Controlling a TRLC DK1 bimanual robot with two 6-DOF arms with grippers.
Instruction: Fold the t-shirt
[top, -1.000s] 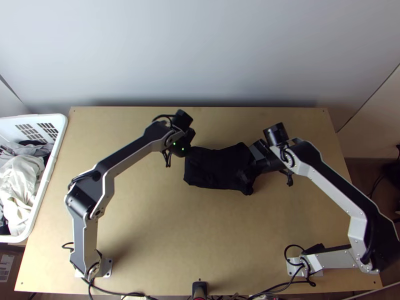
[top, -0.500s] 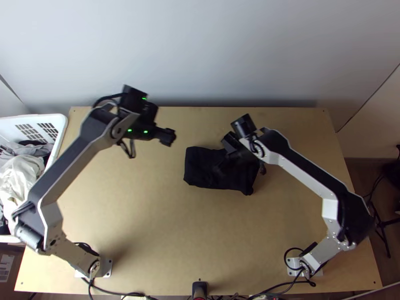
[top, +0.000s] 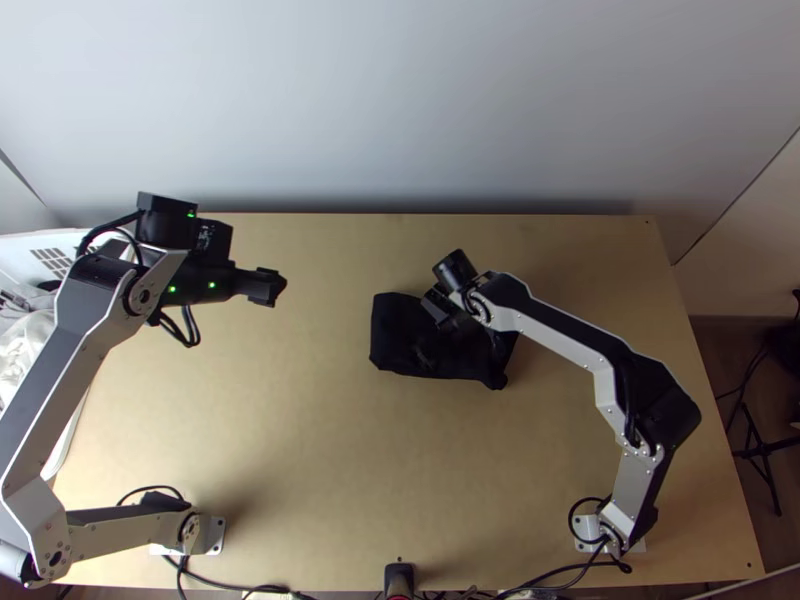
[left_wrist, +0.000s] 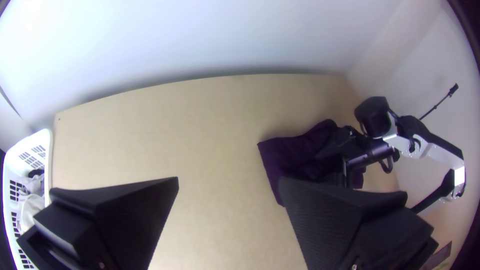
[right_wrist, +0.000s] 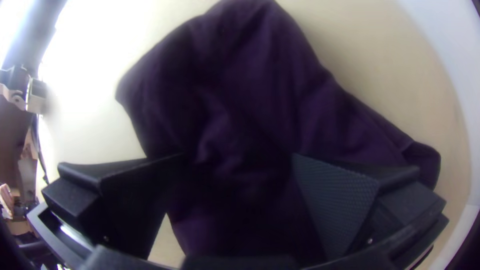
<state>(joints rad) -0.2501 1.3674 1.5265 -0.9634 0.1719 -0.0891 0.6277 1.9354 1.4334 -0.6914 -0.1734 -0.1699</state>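
In the top view my left gripper (top: 268, 287) is over the table's far left part, well away from the cloth. The left wrist view shows my left gripper (left_wrist: 228, 187) open with bare table between its fingers. A dark t-shirt (top: 390, 335) lies as a compact, folded bundle right of the table's middle. My right gripper (top: 435, 335) is over this bundle, its tips hard to make out against the dark cloth. In the right wrist view my right gripper (right_wrist: 239, 157) stands open above the wrinkled t-shirt (right_wrist: 240, 80), a finger to either side.
A white basket (left_wrist: 49, 150) with light and dark clothes stands at the table's left edge. The wooden table (top: 300, 430) shows bare wood in front of the bundle. A pale wall (top: 400, 110) rises behind its far edge.
My left gripper has moved from the bundle's left side far out to the left. My right gripper has shifted left from the bundle's right end to above it. The t-shirt looks much the same.
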